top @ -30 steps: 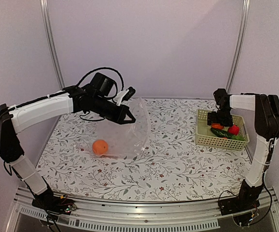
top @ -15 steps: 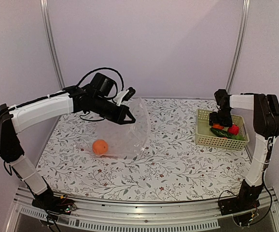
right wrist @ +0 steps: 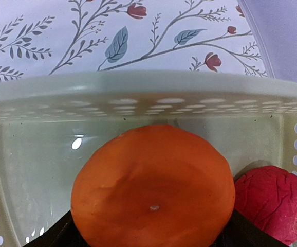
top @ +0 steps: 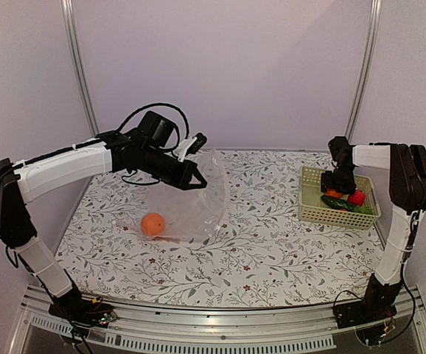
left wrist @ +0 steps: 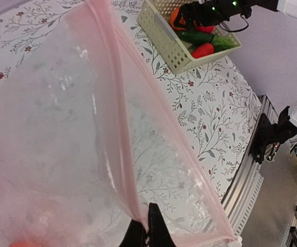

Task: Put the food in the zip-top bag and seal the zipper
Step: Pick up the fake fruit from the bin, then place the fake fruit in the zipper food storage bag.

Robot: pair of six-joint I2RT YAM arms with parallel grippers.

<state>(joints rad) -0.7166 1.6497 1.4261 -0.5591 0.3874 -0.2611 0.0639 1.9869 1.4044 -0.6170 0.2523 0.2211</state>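
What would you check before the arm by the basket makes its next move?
1. The left gripper is shut on the zip-top bag, at its pink edge: ok.
2. Bag mouth held open: ok.
3. The first orange lies inside the bag: ok.
4. The right gripper straddles the second orange in the basket: ok.
5. Firm grip on that orange: cannot tell.

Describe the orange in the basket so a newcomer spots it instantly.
Find the pale lattice basket at the table's right side. Inside, toward its far left, sits a round orange with the right end effector straddling it. It is the only orange item there, beside a green cucumber and a red fruit; the other orange lies in the zip-top bag.
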